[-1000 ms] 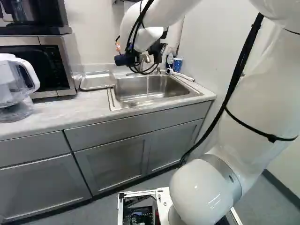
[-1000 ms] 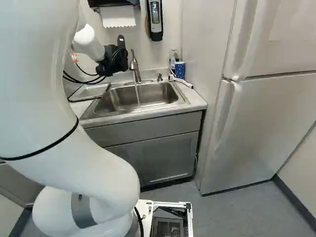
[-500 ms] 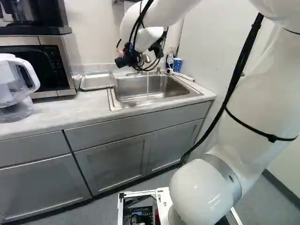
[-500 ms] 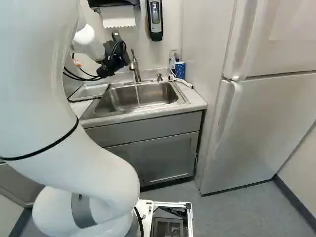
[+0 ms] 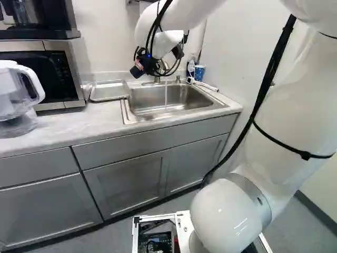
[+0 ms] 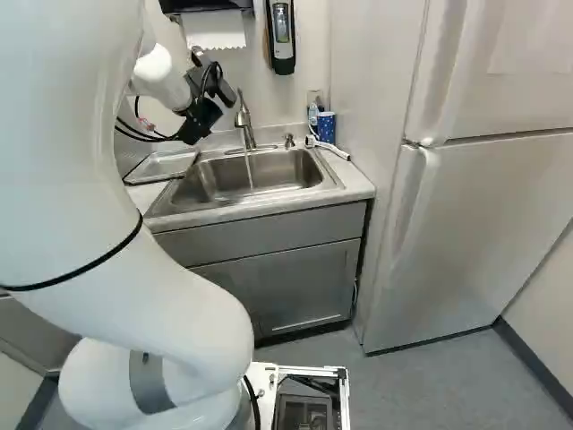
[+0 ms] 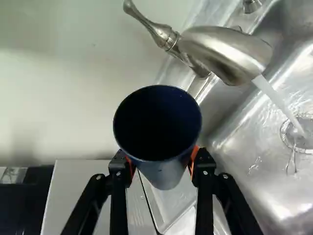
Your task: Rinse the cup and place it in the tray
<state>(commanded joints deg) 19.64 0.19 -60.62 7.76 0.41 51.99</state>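
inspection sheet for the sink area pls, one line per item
surface: pale counter around a metal sink; water running from the faucet into the basin
job's things: dark cup held up beside the faucet, out of the stream; tray on the counter next to the sink
clutter: blue patterned cup and a bottle at the sink's back corner; pitcher on the counter
gripper: gripper shut on the dark cup, a finger on each side
cables: black cables strapped along the arm, more looping at the wrist
surroundings: microwave, fridge, paper towel on the wall
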